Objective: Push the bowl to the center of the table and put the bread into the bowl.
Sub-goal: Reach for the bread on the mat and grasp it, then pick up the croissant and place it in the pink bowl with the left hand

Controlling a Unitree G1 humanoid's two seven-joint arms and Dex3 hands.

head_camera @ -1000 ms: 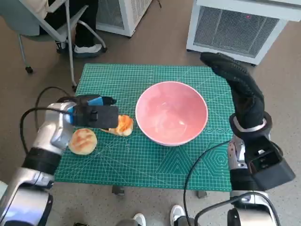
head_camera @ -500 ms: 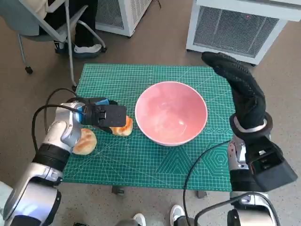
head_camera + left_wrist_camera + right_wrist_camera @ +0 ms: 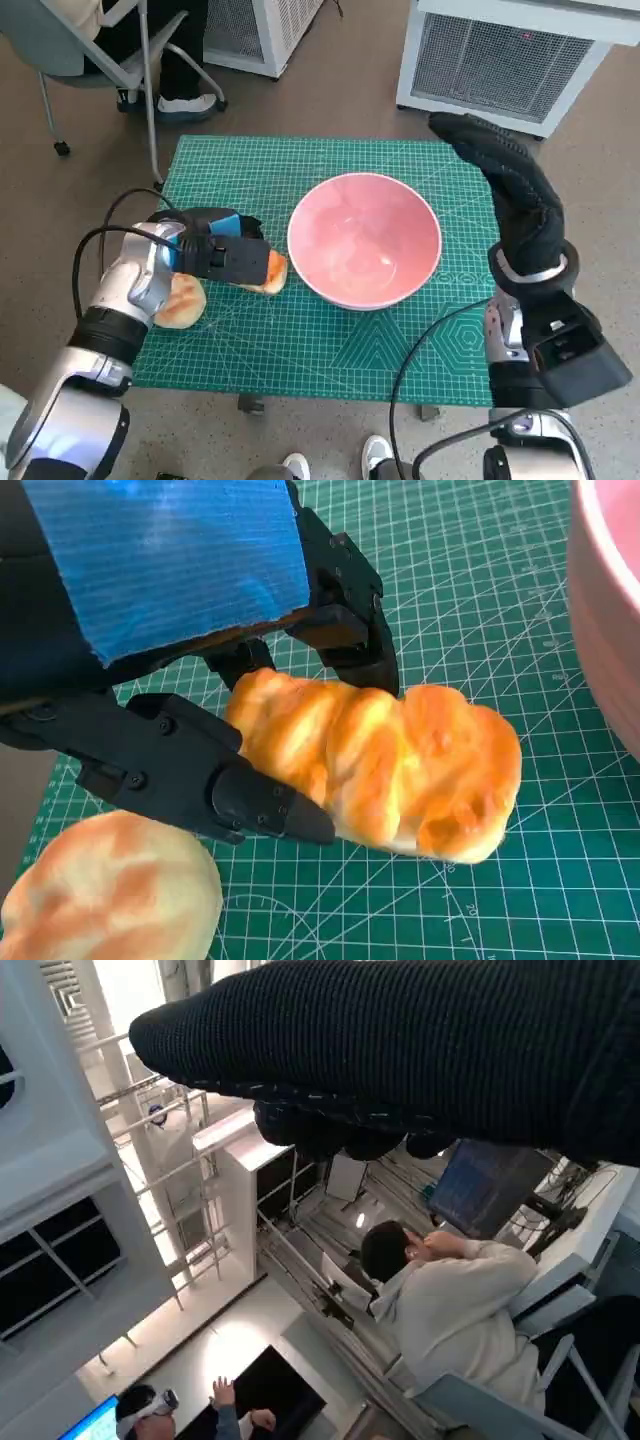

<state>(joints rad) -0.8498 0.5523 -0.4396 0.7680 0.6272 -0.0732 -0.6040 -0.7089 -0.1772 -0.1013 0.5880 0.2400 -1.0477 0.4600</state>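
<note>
A pink bowl (image 3: 364,240) stands near the middle of the green cutting mat (image 3: 300,340). Just left of it lies a long golden twisted bread (image 3: 268,272) (image 3: 390,765). My left hand (image 3: 222,252) (image 3: 190,630) is over that bread, and its black fingers (image 3: 240,790) close around its end on both sides. A round pale bun (image 3: 180,300) (image 3: 105,890) lies on the mat beside my left forearm. My right hand (image 3: 505,185), in the black glove, is raised beyond the bowl's right side with its fingers stretched out and nothing in it.
A white slatted unit (image 3: 505,55) stands on the floor beyond the mat's far right corner. At the far left a chair (image 3: 110,60) and a person's feet (image 3: 185,100) show. The right wrist view looks up at a seated person (image 3: 450,1300).
My left hand has moved right along the mat and down onto the twisted bread, its fingers now around it. The bowl and my right hand have not moved.
</note>
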